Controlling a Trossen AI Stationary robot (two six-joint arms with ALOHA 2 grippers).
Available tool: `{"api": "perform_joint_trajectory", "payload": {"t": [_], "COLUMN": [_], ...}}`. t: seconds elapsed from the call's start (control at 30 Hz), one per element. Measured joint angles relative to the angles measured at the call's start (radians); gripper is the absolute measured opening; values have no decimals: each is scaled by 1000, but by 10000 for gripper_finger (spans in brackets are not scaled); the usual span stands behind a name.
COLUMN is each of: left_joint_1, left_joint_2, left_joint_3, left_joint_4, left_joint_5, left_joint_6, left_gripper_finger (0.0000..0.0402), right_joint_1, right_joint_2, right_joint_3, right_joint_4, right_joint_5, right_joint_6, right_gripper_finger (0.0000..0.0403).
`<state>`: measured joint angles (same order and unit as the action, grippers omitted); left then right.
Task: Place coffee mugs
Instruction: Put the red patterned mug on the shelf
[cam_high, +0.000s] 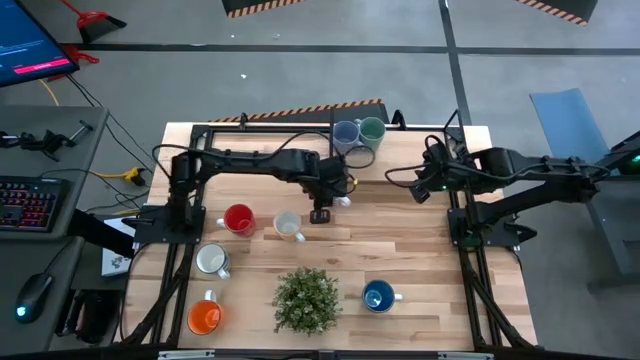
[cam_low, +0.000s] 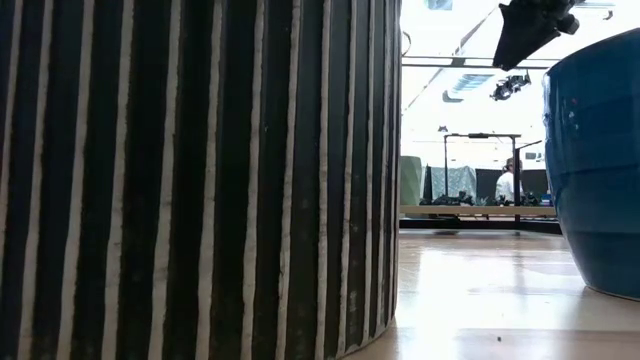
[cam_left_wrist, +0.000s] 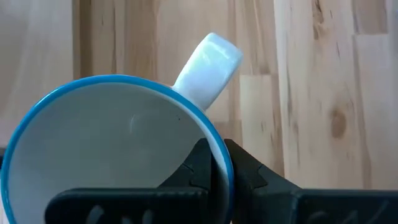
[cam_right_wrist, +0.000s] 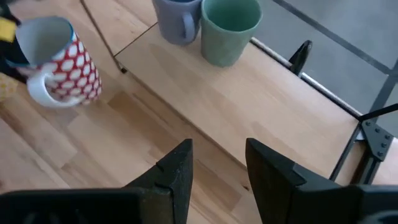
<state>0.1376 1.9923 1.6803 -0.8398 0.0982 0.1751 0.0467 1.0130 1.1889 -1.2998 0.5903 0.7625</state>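
White-and-red mug (cam_right_wrist: 57, 62) hangs pinched by its rim in the left gripper (cam_left_wrist: 217, 171) at frame center; right gripper (cam_right_wrist: 217, 165) waits open, empty.

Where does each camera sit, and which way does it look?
High view: above the table, looking straight down; both arms show.
Low view: at table-top level, behind the striped pot and blue mug; an arm's end shows above.
Left wrist view: down into the blue-rimmed mug whose rim the left gripper pinches.
Right wrist view: past the open right gripper to the green mug, also seen from above.
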Motion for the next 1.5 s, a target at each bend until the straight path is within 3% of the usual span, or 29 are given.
{"api": "perform_joint_trajectory", "payload": {"t": [0.33,0.53,0.97,1.2,1.5], "left_joint_1": [-37,-49,-49,-52,-53], "left_joint_2": [228,318,341,340,340], "left_joint_3": [334,440,454,453,472], "left_joint_4": [-135,-171,-206,-205,-203], "left_joint_5": [31,56,45,-16,-21], "left_joint_6": [45,54,62,64,57], "left_gripper_finger": [8,8,10,62,109], "right_joint_1": [0,0,0,0,0], "right_joint_2": [-48,-86,-103,-104,-104], "right_joint_3": [0,0,0,0,0], "right_joint_4": [-64,-157,-171,-171,-188], "right_joint_5": [38,37,34,34,38], "right_joint_6": [55,133,149,146,146], "right_gripper_finger": [126,126,126,126,126]}}
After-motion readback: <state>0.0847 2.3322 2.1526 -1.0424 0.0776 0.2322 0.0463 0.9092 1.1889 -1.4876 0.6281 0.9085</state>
